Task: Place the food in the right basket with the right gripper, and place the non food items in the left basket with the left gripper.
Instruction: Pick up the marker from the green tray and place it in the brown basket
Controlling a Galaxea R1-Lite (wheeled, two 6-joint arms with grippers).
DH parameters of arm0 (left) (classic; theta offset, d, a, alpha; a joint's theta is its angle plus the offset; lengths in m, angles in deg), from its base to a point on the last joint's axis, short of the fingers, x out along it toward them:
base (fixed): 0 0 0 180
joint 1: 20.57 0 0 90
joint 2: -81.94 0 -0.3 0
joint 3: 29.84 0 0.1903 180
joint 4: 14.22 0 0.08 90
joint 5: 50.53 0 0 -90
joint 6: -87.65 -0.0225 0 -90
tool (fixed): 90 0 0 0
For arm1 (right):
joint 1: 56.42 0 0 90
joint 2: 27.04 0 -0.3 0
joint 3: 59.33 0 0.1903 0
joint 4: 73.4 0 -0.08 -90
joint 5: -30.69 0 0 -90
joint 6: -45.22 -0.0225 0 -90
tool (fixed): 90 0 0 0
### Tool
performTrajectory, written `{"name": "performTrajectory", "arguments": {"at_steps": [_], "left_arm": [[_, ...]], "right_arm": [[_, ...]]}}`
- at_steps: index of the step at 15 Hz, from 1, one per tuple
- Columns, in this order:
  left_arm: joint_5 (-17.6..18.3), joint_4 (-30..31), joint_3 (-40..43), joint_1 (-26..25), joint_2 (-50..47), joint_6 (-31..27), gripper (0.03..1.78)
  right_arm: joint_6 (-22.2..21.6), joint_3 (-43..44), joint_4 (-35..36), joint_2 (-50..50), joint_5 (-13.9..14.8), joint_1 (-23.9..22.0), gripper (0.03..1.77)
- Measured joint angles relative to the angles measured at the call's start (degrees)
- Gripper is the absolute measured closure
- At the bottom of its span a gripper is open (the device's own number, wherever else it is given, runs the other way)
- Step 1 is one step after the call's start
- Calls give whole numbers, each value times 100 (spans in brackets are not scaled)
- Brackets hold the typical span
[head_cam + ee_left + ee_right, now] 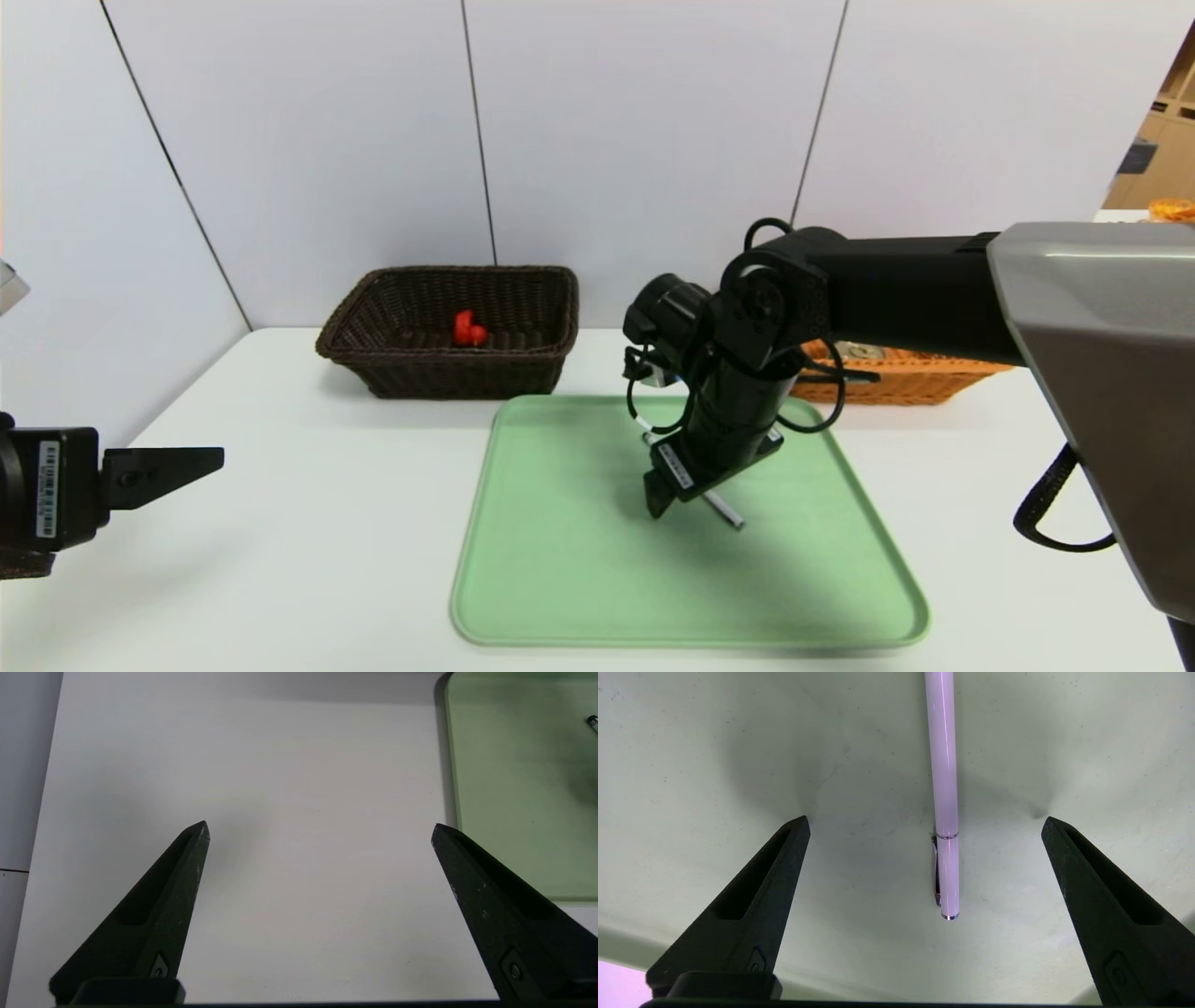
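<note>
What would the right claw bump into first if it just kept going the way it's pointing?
Probably the white pen lying on the green tray: the right gripper points down at it, jaws open on either side.

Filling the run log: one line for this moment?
right gripper: open over pen on tray | left gripper: open, idle | duck: in left basket

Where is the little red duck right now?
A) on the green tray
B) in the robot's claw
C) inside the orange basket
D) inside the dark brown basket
D: the red duck sits inside the dark brown basket, while only the white pen lies on the green tray, between the fingers of the open right claw.
</note>
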Motion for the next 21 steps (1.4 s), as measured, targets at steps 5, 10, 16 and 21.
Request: {"name": "performTrajectory", "arguments": {"at_steps": [5, 10, 16, 21], "left_arm": [[0, 0, 0, -2, -1, 4, 12], [2, 0, 0, 0, -23, 0, 12], [2, 0, -22, 0, -28, 0, 12], [9, 0, -6, 0, -23, -2, 12]], "right_arm": [[-9, 0, 0, -33, -15, 0, 81], [-18, 0, 2, -59, -35, 0, 169], [-16, 2, 15, -78, -48, 9, 169], [-85, -4, -2, 184, -59, 63, 169]]}}
